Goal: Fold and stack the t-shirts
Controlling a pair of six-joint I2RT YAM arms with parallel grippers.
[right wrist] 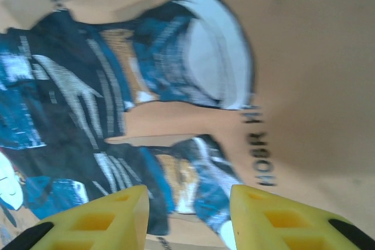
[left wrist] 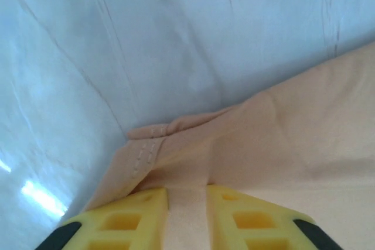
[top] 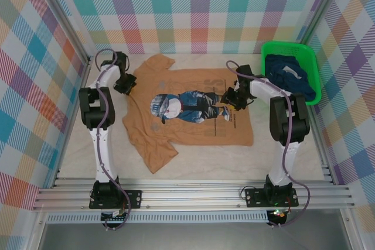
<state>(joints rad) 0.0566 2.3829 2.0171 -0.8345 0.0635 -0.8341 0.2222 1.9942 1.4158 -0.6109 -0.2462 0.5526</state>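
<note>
Yellow fingers (left wrist: 129,221) of your left jaws sit closest to the lens in the left wrist view. They stand only a narrow slot apart, with tan cloth showing in that slot. They are at a stitched edge of the tan shirt (top: 199,136), which puckers just ahead of them. You do not have it pinched. From above, those jaws are at the shirt's left end, near the collar and the far shoulder.

Your tan shirt lies spread on the counter (top: 205,165) between your two arms, print (top: 187,106) up. Its collar is to the left and its hem to the right, with one sleeve pointing away from you and one toward you. No fold shows in it.

Your right jaws hover over the right part of the print, moderately open. The cloth passes beneath the gap and nothing is held between the fingers, though that view is blurred.

At the far right, the navy shirts (top: 290,77) lie bunched in the basket (top: 290,44), untouched.

Judge this as the very start: one shirt is laid out but not yet folded, the rest wait in the basket, and no stack is begun. All the folding and all the stacking are left.
</note>
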